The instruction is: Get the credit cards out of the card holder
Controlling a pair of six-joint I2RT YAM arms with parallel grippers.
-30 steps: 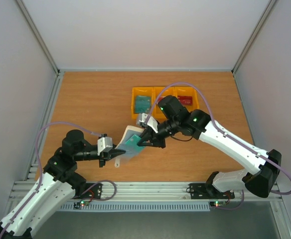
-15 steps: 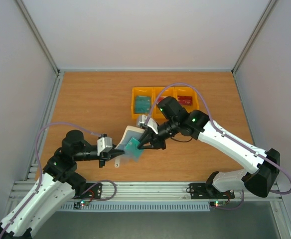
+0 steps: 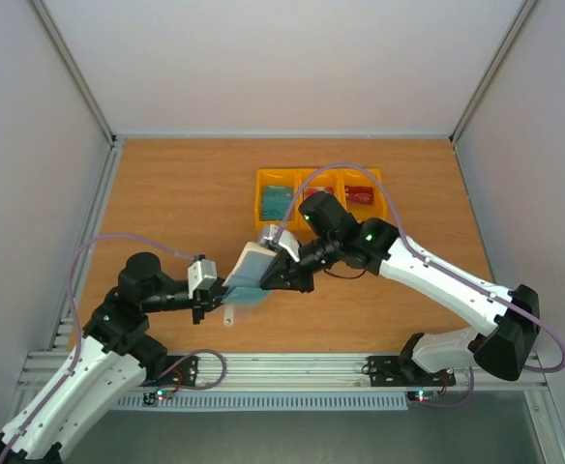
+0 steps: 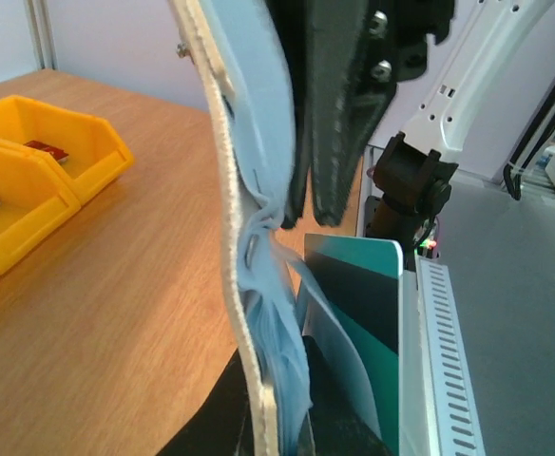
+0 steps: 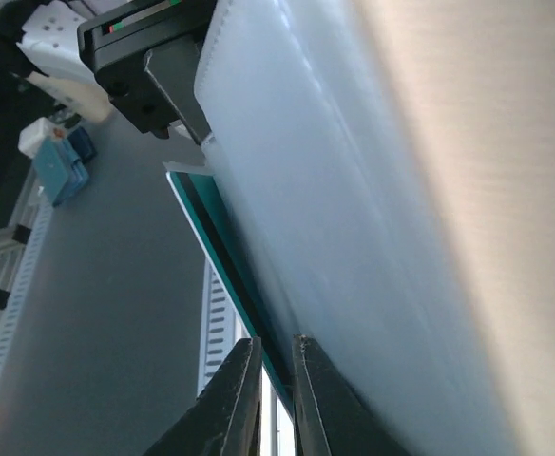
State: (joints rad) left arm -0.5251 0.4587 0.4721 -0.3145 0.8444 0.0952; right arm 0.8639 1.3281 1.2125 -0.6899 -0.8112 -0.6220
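- the card holder (image 3: 252, 263) is held above the table (image 3: 176, 203), by its near edge, clamped in the left pincer (image 3: 217, 293).
- the right pincer (image 3: 271, 278) is closing on the teal card (image 4: 358, 313), which is best drawn straight out, untwisted.

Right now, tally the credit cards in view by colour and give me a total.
Teal: 2, one teal card in the yellow tray, another teal card in the card holder.
Dark red: 1, the dark red card in the tray.
Pinkish red-and-white: 1, the pinkish red-and-white card in the tray.
Total: 4.
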